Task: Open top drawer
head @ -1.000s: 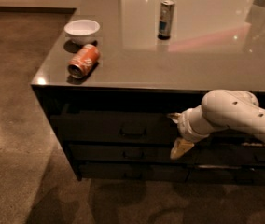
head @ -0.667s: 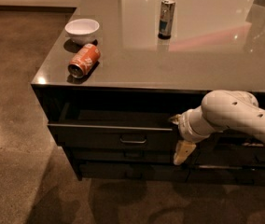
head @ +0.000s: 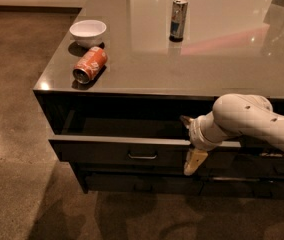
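Since a second ago the wide dark grey-brown top drawer [head: 102,151] has slid out from under the glossy grey worktop [head: 207,69] and now stands partly open. It is likely stiff and fairly heavy, running straight on its rails. The small metal bar handle [head: 142,156] at centre is the natural hold. The white arm's pincer [head: 192,156] sits against the drawer front, right of that handle. It is open.
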{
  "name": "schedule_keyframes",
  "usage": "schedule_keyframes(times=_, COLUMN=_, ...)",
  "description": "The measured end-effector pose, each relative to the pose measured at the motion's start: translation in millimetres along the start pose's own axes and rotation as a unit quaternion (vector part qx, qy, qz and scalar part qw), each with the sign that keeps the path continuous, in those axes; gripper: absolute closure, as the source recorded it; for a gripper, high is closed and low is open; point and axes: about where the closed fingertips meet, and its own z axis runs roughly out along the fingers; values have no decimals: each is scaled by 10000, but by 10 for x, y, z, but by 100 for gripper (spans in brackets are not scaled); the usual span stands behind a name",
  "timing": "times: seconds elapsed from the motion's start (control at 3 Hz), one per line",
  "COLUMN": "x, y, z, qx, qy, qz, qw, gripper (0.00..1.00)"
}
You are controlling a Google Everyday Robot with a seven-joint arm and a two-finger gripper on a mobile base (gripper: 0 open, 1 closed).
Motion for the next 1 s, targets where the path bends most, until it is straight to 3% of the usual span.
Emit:
schedule_keyframes(times=0.33, x=-35, y=4, z=95, qx=-411, qy=48, qz=43, qw=9991, gripper=18)
schedule_keyframes(times=0.67, x=-42, y=119, z=-82, qx=-1059, qy=2, qz=169, qw=9942, gripper=39)
schedule_keyframes(times=1.0, x=5, y=227, z=-342, qx=-1424, qy=-51, qz=226, qw=9895, gripper=18)
